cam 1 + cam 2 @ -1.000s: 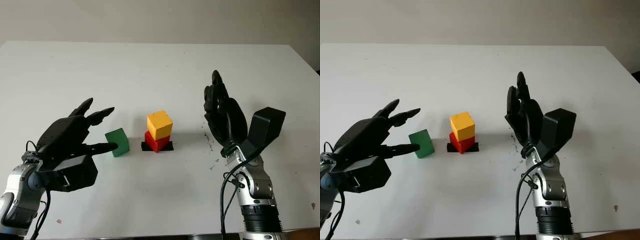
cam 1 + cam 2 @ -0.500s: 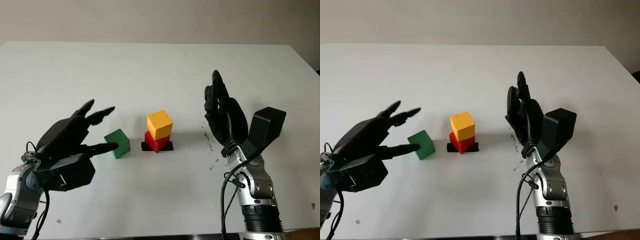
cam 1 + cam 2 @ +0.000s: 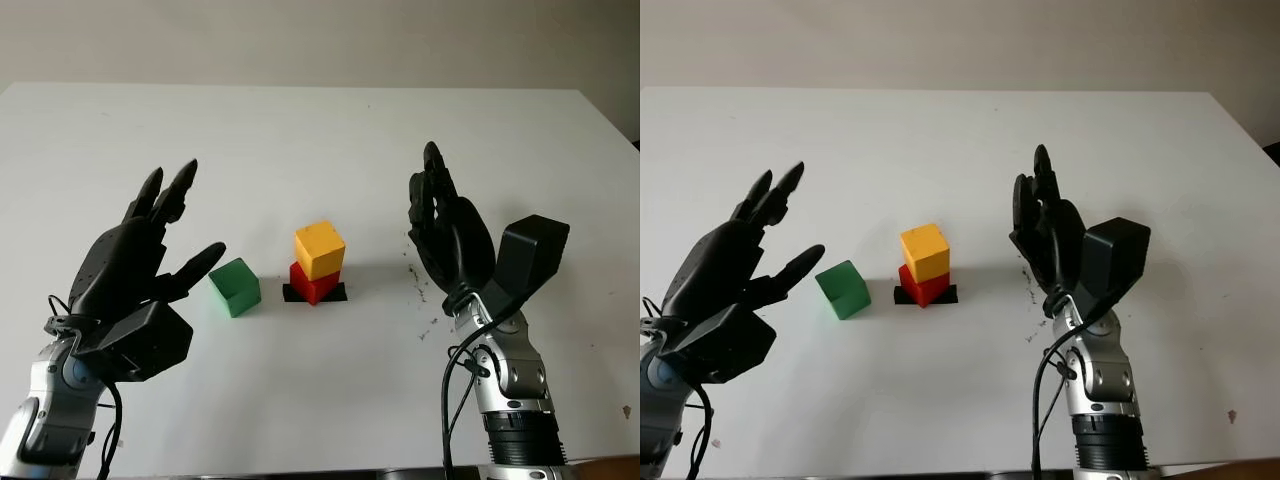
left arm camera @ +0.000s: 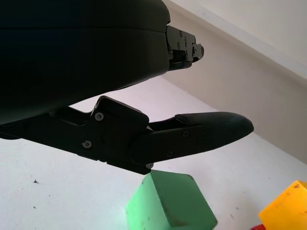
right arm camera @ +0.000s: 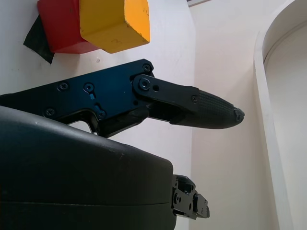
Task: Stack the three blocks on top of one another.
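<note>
A yellow block (image 3: pixel 319 249) sits on a red block (image 3: pixel 312 284), which stands on a small black patch (image 3: pixel 338 293) on the white table (image 3: pixel 320 130). The green block (image 3: pixel 235 286) lies alone on the table, just left of that stack; it also appears as the green block (image 4: pixel 169 202) in the left wrist view. My left hand (image 3: pixel 160 240) is open, raised a little left of and above the green block, not touching it. Right of the stack my right hand (image 3: pixel 440 225) is open and held upright, holding nothing.
Small dark scuff marks (image 3: pixel 418 280) dot the table beside my right hand. The table's far edge meets a pale wall (image 3: pixel 320 40).
My left hand has lifted and tilted back from the green block, its fingers now pointing upward. The green block has turned slightly. The right hand and the stack have not moved.
</note>
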Controlling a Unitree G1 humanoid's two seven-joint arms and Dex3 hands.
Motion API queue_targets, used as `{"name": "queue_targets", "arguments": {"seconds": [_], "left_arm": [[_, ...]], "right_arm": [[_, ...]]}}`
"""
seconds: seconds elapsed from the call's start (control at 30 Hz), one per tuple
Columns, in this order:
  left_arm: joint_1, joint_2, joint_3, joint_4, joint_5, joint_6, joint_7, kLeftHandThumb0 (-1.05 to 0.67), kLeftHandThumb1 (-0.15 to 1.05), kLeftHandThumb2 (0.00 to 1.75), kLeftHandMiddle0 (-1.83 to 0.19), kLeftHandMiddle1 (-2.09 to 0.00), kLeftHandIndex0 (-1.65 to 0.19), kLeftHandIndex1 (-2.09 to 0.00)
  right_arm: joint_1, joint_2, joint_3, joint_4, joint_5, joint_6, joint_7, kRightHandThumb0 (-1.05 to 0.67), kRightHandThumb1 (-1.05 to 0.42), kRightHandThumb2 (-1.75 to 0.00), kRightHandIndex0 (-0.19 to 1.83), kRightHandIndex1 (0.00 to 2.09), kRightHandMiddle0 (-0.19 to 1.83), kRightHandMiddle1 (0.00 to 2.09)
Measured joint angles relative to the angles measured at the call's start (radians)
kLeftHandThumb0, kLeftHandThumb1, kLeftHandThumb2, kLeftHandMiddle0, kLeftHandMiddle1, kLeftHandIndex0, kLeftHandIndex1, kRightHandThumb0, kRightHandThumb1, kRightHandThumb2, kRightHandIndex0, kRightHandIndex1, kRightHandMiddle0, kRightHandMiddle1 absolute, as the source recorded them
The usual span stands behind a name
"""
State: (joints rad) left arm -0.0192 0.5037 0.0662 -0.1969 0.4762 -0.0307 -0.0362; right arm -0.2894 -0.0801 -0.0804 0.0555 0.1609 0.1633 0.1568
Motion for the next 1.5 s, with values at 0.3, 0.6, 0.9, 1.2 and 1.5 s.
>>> {"name": "queue_targets", "arguments": {"seconds": [0.3,0.6,0.9,1.2,1.5], "left_arm": [[0.076,-0.011,-0.030,-0.136,0.065,0.105,-0.088,-0.96,1.05,0.51,0.14,-0.05,0.05,-0.04],[0.111,-0.011,-0.074,-0.180,0.154,0.160,-0.134,-1.04,1.05,0.43,0.15,-0.05,0.09,-0.04],[0.109,0.002,-0.120,-0.142,0.340,0.167,-0.082,-1.00,1.05,0.32,0.14,-0.06,0.04,-0.07],[0.066,-0.004,-0.167,-0.039,0.524,0.214,0.039,-0.93,1.05,0.24,0.14,-0.06,0.00,-0.08],[0.049,-0.017,-0.176,-0.016,0.520,0.230,0.045,-0.93,1.05,0.25,0.04,-0.08,-0.19,-0.16]], "right_arm": [[0.001,0.000,-0.004,0.000,0.003,-0.005,0.004,-0.70,-1.05,-0.64,-0.19,0.00,-0.19,0.00],[0.008,0.000,-0.004,0.000,0.001,-0.006,0.002,-0.68,-1.05,-0.65,-0.19,0.00,-0.19,0.00],[0.009,0.008,-0.004,0.000,0.001,-0.009,-0.006,-0.68,-1.05,-0.64,-0.19,0.00,-0.19,0.00],[0.017,0.008,-0.003,0.001,0.007,-0.030,0.014,-0.68,-1.05,-0.64,-0.19,0.00,-0.19,0.00],[0.018,0.008,-0.003,0.001,0.009,-0.036,0.024,-0.67,-1.05,-0.62,-0.19,0.00,-0.19,0.00]]}}
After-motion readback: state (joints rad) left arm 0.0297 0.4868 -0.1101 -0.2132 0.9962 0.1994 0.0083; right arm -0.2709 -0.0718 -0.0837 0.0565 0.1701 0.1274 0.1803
